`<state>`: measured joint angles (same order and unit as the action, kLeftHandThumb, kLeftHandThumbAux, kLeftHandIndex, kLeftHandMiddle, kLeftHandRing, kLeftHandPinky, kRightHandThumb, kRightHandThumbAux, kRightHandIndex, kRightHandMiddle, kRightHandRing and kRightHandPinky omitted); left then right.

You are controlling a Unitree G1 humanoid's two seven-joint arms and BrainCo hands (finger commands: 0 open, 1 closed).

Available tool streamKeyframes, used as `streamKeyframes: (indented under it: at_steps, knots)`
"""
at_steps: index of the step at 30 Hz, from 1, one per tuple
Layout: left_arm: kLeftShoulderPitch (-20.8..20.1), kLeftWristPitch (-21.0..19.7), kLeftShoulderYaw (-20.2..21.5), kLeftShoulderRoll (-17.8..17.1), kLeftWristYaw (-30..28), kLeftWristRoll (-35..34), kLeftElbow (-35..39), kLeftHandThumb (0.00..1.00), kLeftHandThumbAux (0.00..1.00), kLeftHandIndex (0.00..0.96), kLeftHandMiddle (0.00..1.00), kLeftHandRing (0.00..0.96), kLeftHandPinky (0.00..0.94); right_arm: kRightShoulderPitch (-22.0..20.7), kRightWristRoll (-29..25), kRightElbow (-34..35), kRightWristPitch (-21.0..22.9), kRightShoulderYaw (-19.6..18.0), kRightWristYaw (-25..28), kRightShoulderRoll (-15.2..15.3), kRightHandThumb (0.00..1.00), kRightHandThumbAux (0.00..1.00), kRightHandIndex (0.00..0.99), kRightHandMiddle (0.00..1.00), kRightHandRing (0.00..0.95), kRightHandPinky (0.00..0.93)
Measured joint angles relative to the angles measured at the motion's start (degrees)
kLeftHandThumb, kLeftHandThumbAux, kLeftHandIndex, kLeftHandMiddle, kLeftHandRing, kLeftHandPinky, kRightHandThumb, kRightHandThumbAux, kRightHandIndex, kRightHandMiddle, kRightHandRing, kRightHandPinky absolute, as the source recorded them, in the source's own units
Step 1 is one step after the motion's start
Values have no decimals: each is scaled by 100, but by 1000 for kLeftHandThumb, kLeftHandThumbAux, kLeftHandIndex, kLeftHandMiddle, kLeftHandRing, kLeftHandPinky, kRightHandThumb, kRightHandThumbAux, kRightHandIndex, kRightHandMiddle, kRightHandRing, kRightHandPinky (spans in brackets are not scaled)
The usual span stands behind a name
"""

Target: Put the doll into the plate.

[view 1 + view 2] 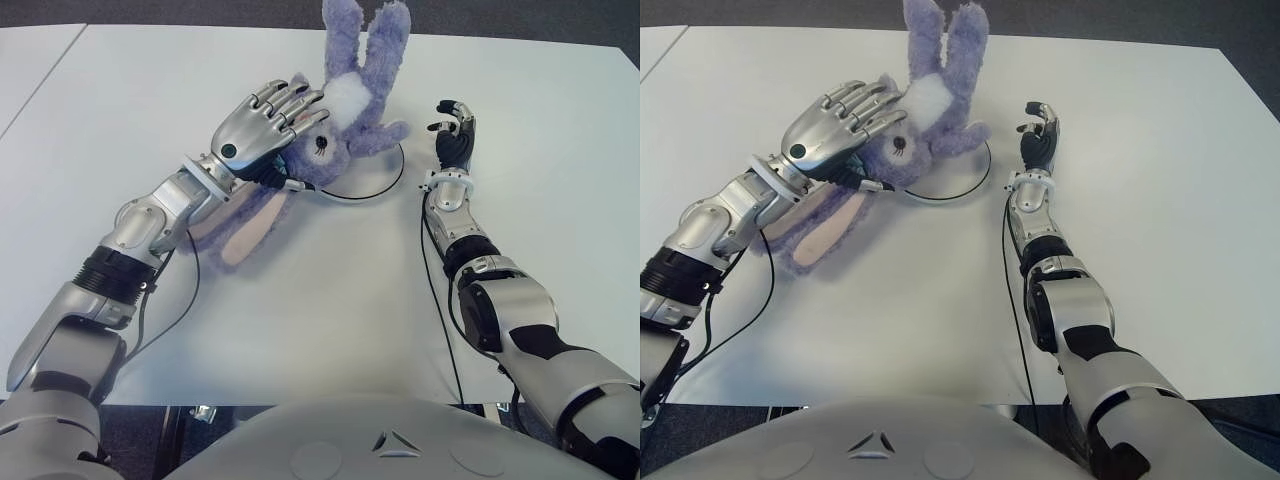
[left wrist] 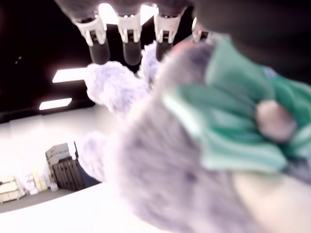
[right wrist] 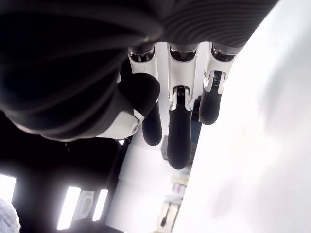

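A purple plush rabbit doll (image 1: 352, 105) with long ears and a white belly lies over the far left part of a white plate (image 1: 380, 181) with a dark rim. Its legs point away from me and one pink-lined ear (image 1: 247, 232) trails onto the table toward me. My left hand (image 1: 275, 120) is open on the doll's head, fingers over the top. In the left wrist view the doll's fur (image 2: 160, 160) and a green bow (image 2: 233, 121) fill the picture. My right hand (image 1: 455, 135) stands to the right of the plate, fingers relaxed and holding nothing.
The white table (image 1: 330, 300) stretches all around. Black cables (image 1: 180, 300) run along both forearms onto the tabletop. A second white table edge (image 1: 30, 60) shows at the far left.
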<state>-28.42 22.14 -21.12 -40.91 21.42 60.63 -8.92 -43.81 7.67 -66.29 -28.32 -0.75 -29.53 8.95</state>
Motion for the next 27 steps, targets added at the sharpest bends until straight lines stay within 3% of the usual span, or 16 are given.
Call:
streamKeyframes:
  at_steps: [17,27]
  knots:
    - [-9,416,77,-128,351,-66,-59,64,224,0,0,0,0,-13,155,0,39,87,-113,-1,1000,665,283,278,463,194]
    - [-24,534,386,-368,435,-116,-62,33,239,0,0,0,0,-20,208,0,57,114,-224,-9,1000,665,283,273,462,183]
